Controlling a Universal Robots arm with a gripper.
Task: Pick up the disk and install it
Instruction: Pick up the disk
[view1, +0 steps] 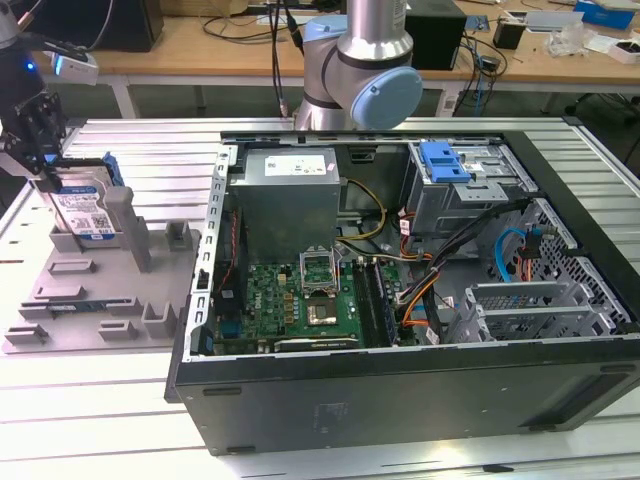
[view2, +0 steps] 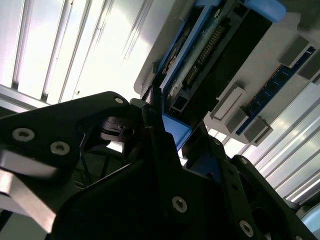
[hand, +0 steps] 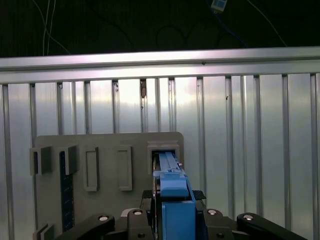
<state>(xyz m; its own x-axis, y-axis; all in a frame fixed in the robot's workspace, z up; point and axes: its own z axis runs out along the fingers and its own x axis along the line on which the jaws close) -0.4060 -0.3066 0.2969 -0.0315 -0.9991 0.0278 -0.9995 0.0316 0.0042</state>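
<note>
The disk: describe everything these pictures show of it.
The disk is a flat rectangular silver hard drive with a white-and-blue label, framed by a blue plastic carrier bracket. It stands upright in a slot of the grey plastic holder tray at the exterior view's left, outside the open black computer case. The black gripper is at its top edge.

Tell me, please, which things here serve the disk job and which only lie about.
For the job: the disk, the hand at it, the grey holder, the open computer case.
Lying about: memory stick, black box and cables on the bench.
</note>
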